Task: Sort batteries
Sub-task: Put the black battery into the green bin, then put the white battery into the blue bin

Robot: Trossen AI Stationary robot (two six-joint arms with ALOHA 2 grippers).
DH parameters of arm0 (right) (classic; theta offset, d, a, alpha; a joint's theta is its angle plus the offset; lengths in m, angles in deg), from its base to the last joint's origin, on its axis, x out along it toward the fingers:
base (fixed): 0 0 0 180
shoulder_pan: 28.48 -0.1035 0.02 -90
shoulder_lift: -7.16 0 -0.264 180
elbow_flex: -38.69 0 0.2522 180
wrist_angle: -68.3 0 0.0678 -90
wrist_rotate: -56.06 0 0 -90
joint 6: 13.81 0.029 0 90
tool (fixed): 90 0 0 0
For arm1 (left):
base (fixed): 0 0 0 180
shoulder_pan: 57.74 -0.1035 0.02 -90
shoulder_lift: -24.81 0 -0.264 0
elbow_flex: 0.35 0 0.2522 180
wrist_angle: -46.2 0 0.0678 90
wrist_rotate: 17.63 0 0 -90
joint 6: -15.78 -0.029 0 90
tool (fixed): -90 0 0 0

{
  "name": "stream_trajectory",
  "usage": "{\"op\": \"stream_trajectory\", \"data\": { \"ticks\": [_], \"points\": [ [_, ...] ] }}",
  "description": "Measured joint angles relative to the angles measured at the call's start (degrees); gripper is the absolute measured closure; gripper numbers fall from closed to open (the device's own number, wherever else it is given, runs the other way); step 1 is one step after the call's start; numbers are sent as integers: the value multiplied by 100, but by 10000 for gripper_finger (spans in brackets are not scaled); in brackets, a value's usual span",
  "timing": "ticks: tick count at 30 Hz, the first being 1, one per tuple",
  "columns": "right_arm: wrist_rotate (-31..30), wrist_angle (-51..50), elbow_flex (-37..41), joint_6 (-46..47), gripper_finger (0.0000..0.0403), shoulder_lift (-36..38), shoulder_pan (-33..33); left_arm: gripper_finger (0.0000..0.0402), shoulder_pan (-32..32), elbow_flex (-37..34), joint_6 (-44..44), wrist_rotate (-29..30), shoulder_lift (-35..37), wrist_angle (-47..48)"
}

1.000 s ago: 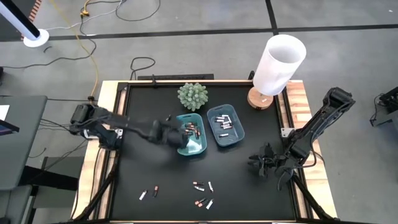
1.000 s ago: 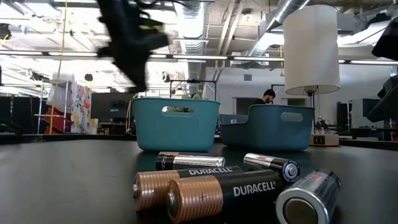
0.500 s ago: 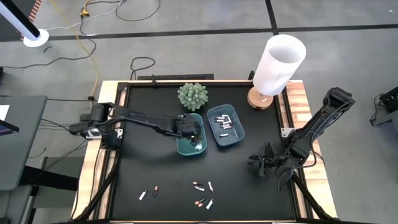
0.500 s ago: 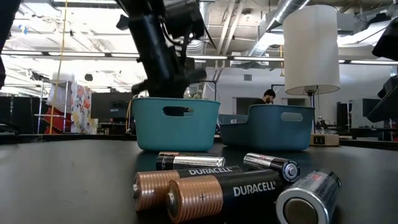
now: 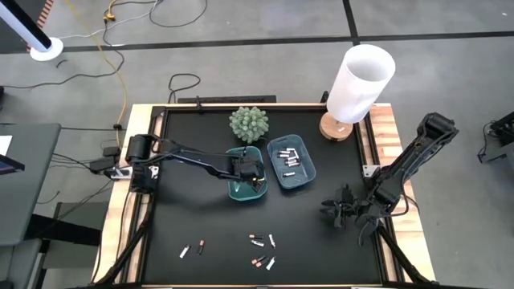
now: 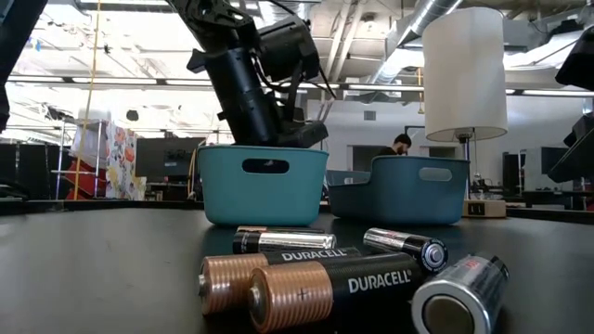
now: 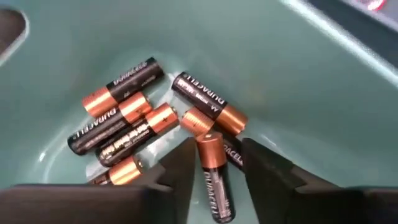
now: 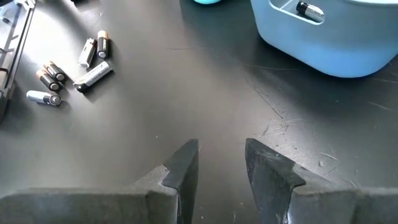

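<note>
Right now a copper-topped battery [image 7: 211, 177] stands between the fingers of my left claw [image 7: 214, 168], inside the left teal tray [image 5: 241, 190]. The fingers sit apart on either side of it with a gap showing, so I read the claw as released. Beyond it, several more dark, copper-ended batteries [image 7: 124, 118] lie in a loose heap on the tray floor, with its curved walls rising close around them, so there is little room in there to shift sideways.

From above, the left arm reaches across the counter [image 5: 185, 217] and dips the claw over the near rim of that tray. Just beside it, the right teal tray [image 5: 301, 178] holds a few silvery batteries [image 5: 287, 159]. A green plant [image 5: 249, 124] sits behind the trays and a white lamp [image 5: 360, 80] stands at the far right corner.

Toward the front edge, loose batteries [image 5: 262, 250] lie in a small cluster, with two more [image 5: 193, 250] off to their left. Open black counter lies between them and the trays.

My right claw [image 8: 221, 165] hovers low over bare counter at the right side, fingers apart and holding nothing.
</note>
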Motion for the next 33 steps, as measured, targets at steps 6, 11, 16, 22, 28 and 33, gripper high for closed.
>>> {"op": "stream_trajectory", "data": {
  "ticks": [6,11,16,22,28,33],
  "points": [
    [0,0,0,0,253,0,0,239,0,0,1,-6,-5,19],
    [3,-1,0,0,253,0,0,234,-7,6,27,-134,46,38],
    [7,-4,0,-2,253,0,0,233,-9,398,-40,-139,38,653],
    [17,-9,0,-2,253,0,0,233,40,1268,-443,59,38,1828],
    [20,-11,0,-2,253,0,-1,233,291,1886,-458,440,45,3041],
    [20,-41,0,-2,253,0,-18,233,845,1941,784,1096,122,4420]
  ]
}}
